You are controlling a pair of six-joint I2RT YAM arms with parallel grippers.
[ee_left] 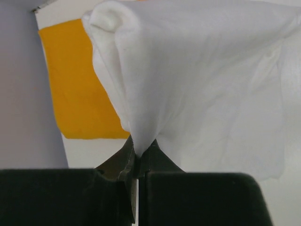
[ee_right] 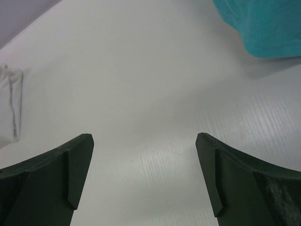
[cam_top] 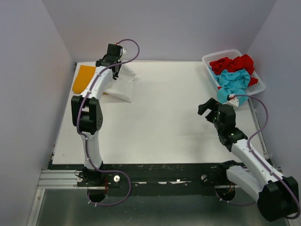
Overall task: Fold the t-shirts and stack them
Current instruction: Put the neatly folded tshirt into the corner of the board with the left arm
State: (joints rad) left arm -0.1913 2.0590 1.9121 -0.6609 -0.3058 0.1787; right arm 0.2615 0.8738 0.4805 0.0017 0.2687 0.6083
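Top external view showed, at the upper left of the frame, one orange-yellow t-shirt lying flat on the table. Just to its right lay one white t-shirt, with its upper edge lifted. In the left wrist view the left gripper was shut fully on a thin pinch of this white cloth, which hung from the jaws in a loose cone.

Further right, the middle of the table carried no shirt. At the centre right the right gripper hovered above the bare surface with its jaws spread wide and nothing between them. At the upper right stood one white basket. It held a red t-shirt and one teal t-shirt, and the teal one spilled over the near rim. Whether the red heap was one shirt or more could not be told.

The count was therefore four shirts at least, two grippers and one basket.

The main risk seemed to be the small grip. Only a little cloth was pinched, so the white shirt could slip out during a lift or open from its fold. It could also drag the orange-yellow shirt beside it out of shape. The hanging teal cloth could catch on the right gripper if that gripper passed close.
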